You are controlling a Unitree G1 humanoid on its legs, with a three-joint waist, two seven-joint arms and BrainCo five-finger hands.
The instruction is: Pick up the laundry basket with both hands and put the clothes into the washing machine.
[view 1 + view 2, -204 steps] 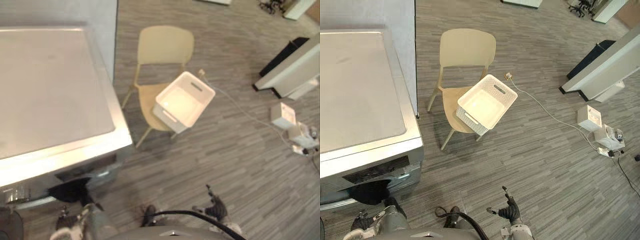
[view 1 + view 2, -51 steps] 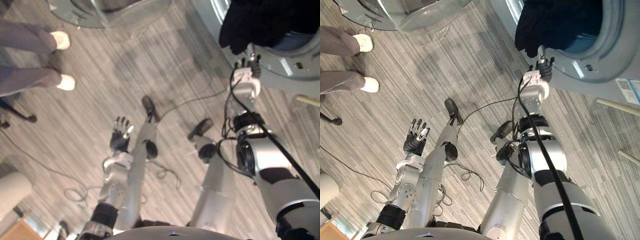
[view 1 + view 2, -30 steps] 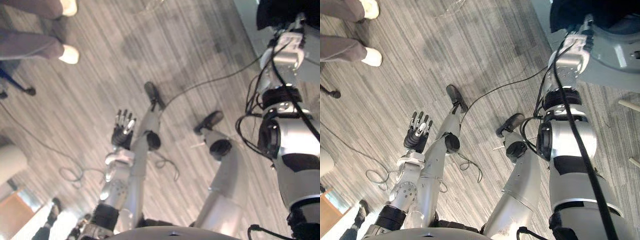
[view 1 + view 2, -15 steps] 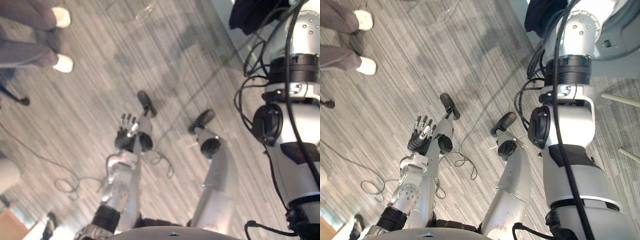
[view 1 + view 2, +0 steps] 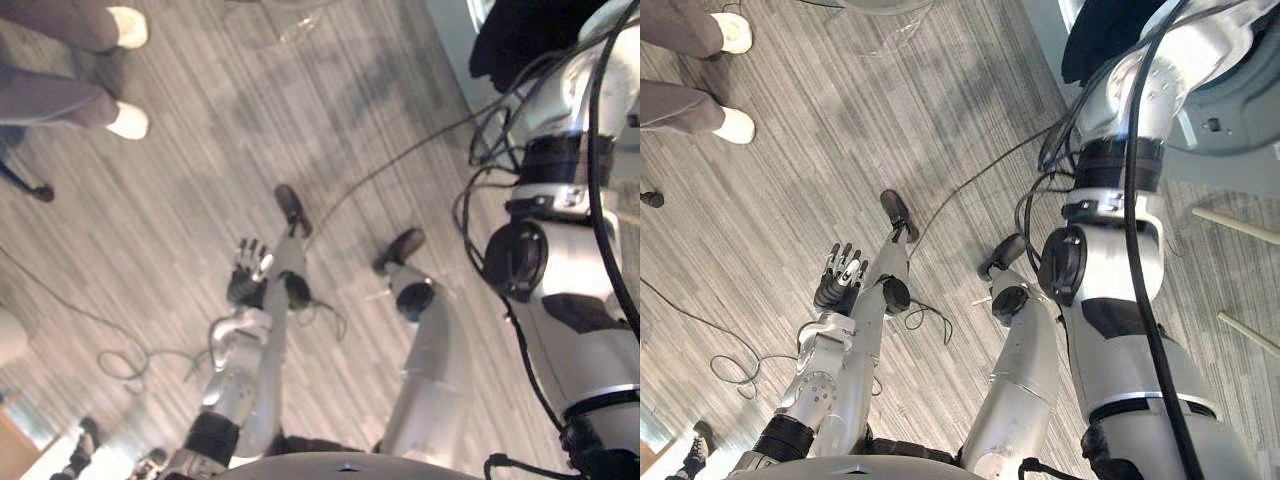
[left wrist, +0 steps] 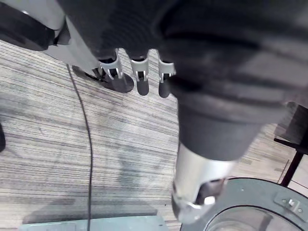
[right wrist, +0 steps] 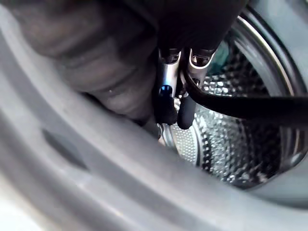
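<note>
The washing machine (image 5: pixel 1230 130) stands at the upper right with its round opening facing me. Dark clothes (image 5: pixel 1110 30) hang at the mouth of the opening. My right arm reaches up to them, and in the right wrist view my right hand (image 7: pixel 173 91) is inside the rim (image 7: pixel 96 183). Its fingers (image 7: pixel 166 103) are straight and touch no cloth, with the shiny drum (image 7: pixel 231 144) behind. My left hand (image 5: pixel 838 280) hangs low over the floor, open with spread fingers (image 6: pixel 139 79) and holding nothing.
A person's legs in white shoes (image 5: pixel 735 125) stand at the upper left. The machine's open round door (image 6: pixel 250 207) is well away from my left hand. Grey striped floor (image 5: pixel 790 180) lies between the person and the machine. Thin pale rods (image 5: pixel 1240 225) lie at the right.
The view has shifted a little. My right arm has shifted slightly left and down at the machine's opening. The left hand stays open low over the floor.
</note>
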